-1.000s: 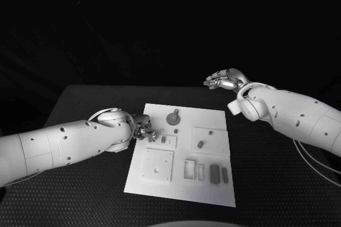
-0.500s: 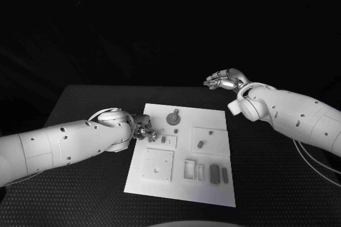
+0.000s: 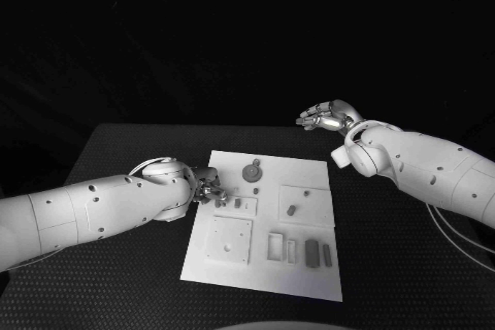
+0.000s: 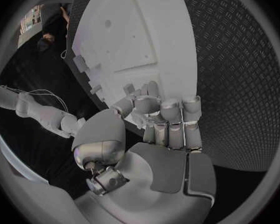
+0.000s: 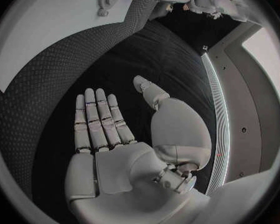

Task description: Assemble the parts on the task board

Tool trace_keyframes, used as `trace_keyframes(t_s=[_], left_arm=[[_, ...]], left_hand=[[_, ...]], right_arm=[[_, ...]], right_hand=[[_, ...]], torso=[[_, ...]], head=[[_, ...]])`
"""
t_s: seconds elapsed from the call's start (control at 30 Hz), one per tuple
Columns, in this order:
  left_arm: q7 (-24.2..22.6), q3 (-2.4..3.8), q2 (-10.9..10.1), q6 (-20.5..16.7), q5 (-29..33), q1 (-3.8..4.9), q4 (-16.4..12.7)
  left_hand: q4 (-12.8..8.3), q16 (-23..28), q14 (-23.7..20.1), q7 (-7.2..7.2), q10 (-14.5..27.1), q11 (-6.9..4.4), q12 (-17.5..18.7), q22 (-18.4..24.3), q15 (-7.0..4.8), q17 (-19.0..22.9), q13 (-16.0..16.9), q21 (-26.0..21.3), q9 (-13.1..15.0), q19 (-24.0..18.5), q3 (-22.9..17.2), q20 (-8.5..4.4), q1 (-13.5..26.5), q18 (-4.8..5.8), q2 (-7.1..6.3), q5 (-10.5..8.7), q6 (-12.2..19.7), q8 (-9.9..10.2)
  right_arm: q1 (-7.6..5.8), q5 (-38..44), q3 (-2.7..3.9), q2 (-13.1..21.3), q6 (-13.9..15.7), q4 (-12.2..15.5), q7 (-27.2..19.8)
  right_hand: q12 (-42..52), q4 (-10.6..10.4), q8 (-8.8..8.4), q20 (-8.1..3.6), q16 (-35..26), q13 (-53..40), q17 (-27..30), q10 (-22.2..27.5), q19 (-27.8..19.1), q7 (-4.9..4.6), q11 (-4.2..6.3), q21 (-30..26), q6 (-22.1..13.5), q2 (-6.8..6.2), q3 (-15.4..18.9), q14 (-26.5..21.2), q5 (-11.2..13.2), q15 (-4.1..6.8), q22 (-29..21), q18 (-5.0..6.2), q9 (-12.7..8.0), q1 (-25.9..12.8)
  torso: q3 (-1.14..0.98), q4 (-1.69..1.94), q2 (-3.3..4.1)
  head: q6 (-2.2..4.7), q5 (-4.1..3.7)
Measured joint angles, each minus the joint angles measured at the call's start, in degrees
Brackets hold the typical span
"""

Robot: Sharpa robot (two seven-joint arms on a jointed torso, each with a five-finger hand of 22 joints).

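Left hand (image 3: pixel 209 190) at task board (image 3: pixel 310 276) edge, grip unclear (fingertips hidden); right hand (image 5: pixel 109 134) spread, empty.

No text, label, brand, number or sign can be read anywhere: the white task board (image 3: pixel 264 226) and its small parts carry no legible marking, the black bench (image 3: pixel 124 151) shows a plain textured surface, and the white arms bear no lettering that can be made out.

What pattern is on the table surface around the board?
The black table has a raised diamond-tread pattern, clearest in the left wrist view beside the white board.
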State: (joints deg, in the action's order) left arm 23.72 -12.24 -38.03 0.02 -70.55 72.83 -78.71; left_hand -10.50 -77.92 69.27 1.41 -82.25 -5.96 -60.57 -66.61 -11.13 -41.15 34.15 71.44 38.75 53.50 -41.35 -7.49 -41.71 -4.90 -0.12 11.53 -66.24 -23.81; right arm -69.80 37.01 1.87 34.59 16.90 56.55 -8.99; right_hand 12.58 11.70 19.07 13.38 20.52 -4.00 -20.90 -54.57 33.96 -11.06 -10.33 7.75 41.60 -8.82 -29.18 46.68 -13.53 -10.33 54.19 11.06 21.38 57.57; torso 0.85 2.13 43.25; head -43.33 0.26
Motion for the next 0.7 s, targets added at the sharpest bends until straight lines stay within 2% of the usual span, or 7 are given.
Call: trace_keyframes(t_s=[0.03,0.13,0.7], left_arm=[[0.03,-0.01,0.00,0.04,0.03,-0.03,0.00],[0.10,-0.04,0.02,0.12,0.09,-0.07,0.03],[0.31,-0.05,0.23,0.27,0.13,-0.09,0.28]], left_hand=[[0.30,0.00,0.32,-0.42,-0.17,-0.17,-0.21,0.07,-0.38,0.00,-0.06,0.00,-0.13,-0.11,0.13,-0.11,0.06,0.00,-0.58,-0.96,-0.42,0.00],[0.44,0.00,0.37,-0.59,-0.14,-0.15,-0.22,0.08,-0.56,0.00,-0.06,0.00,-0.20,-0.19,0.12,-0.18,0.50,0.00,-1.03,-1.72,-0.59,0.00],[0.48,0.00,0.55,-1.08,-0.07,-0.07,-0.26,0.27,-0.73,0.01,-0.19,0.45,-0.13,-0.23,0.15,-0.13,0.48,0.00,-1.56,-2.04,-1.08,-0.33]], right_arm=[[0.00,0.00,0.00,0.00,0.00,0.00,0.00],[0.00,0.00,0.00,0.02,-0.01,0.00,0.00],[0.00,0.00,0.00,0.02,-0.02,0.00,0.00]], right_hand=[[0.00,0.00,0.00,0.00,0.00,0.00,0.00,0.00,0.00,0.00,0.00,0.00,0.00,0.00,0.00,0.00,0.00,0.00,0.00,0.00,0.00,0.00],[0.00,0.00,0.00,0.00,0.00,0.00,0.00,0.00,0.00,0.00,0.00,0.00,0.00,0.00,0.00,-0.15,0.00,-0.15,0.00,0.00,0.00,0.00],[0.00,0.00,0.21,0.00,0.00,0.00,0.05,0.00,0.00,0.00,0.00,0.00,0.00,0.00,0.00,-0.15,0.00,-0.14,0.05,0.00,-0.05,0.00]], torso=[[0.00,0.00,0.00],[-0.01,0.00,0.00],[0.02,-0.01,0.01]], head=[[0.00,0.00],[0.01,0.01],[-0.04,-0.05]])
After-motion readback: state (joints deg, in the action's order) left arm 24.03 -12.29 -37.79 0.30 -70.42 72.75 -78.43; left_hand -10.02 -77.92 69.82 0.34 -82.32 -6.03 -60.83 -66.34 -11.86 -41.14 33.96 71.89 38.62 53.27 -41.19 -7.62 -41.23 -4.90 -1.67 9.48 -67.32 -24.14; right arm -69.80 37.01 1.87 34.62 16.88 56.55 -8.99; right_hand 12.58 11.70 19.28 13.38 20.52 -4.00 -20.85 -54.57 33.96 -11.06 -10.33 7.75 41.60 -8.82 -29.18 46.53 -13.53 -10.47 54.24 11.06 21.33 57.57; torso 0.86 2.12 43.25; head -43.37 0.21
